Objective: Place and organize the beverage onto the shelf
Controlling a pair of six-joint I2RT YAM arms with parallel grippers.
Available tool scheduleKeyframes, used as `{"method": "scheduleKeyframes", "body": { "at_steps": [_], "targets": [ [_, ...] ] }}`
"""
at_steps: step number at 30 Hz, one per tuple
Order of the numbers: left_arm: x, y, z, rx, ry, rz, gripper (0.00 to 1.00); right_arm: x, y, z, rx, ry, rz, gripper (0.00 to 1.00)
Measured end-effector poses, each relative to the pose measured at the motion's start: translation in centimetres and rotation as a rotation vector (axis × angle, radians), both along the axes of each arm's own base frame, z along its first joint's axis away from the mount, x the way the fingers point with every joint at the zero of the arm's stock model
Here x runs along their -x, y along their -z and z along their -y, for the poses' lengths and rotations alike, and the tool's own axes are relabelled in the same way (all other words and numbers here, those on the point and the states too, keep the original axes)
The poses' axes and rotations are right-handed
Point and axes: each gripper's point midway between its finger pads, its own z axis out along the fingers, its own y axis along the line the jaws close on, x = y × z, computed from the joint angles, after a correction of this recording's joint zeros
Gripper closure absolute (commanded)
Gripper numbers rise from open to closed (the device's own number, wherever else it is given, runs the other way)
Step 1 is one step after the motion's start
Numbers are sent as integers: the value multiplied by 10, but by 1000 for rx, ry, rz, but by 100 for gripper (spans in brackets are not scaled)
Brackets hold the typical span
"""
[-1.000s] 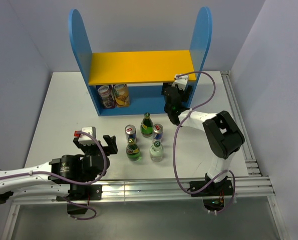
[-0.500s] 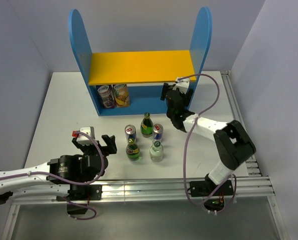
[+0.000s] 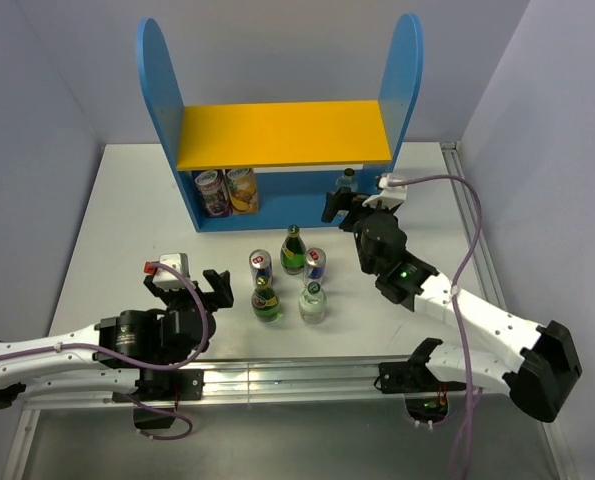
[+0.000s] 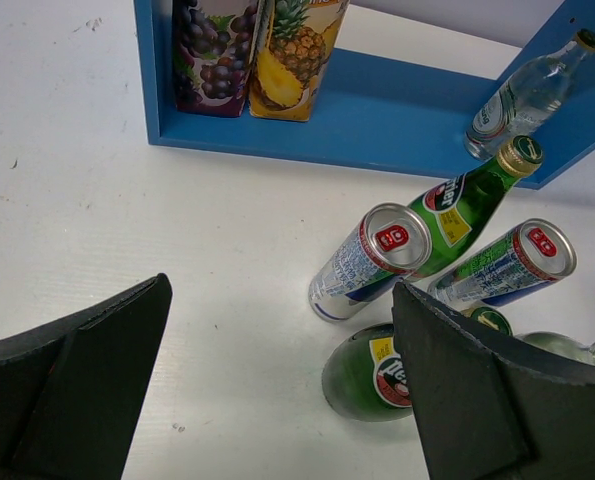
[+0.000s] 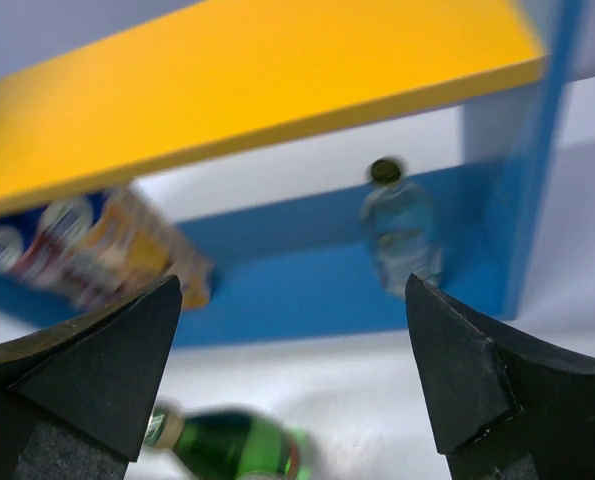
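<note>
Standing at the far middle of the table (image 3: 127, 220), the shelf (image 3: 282, 133) holds two juice cartons (image 3: 226, 190) at the left end of its lower level and a clear bottle (image 3: 348, 180) at the right end. Nearer, two green bottles (image 3: 293, 250), two cans (image 3: 260, 266) and a pale bottle (image 3: 312, 300) cluster on the table. The right gripper (image 3: 352, 203) hangs just near of the clear bottle, jaws spread wide and empty; the left gripper (image 3: 187, 283) sits left of the cluster, jaws likewise apart, holding nothing. Left wrist view: its fingers (image 4: 77, 390) frame mostly bare table, the cans and green bottles to the right, touching none. Right wrist view: its fingers (image 5: 507, 380) flank the blurred shelf, the clear bottle upright beside the right side panel (image 5: 537, 170).
</note>
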Motion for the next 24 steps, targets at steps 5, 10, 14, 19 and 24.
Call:
{"method": "scheduleKeyframes", "body": {
  "at_steps": [5,10,14,19,24],
  "targets": [
    [0,0,0,3,0,1,1,23,7,-39,18,-210,-44,0],
    [0,0,1,1,0,0,1,29,34,-74,75,-330,-147,0],
    [0,2,2,-13,-1,-3,1,37,63,-95,115,-387,-222,0],
    [0,3,2,-16,-1,-3,1,43,88,-108,144,-409,-286,1],
    [0,2,1,-10,0,-2,1,43,94,-111,145,-408,-299,3]
  ]
}}
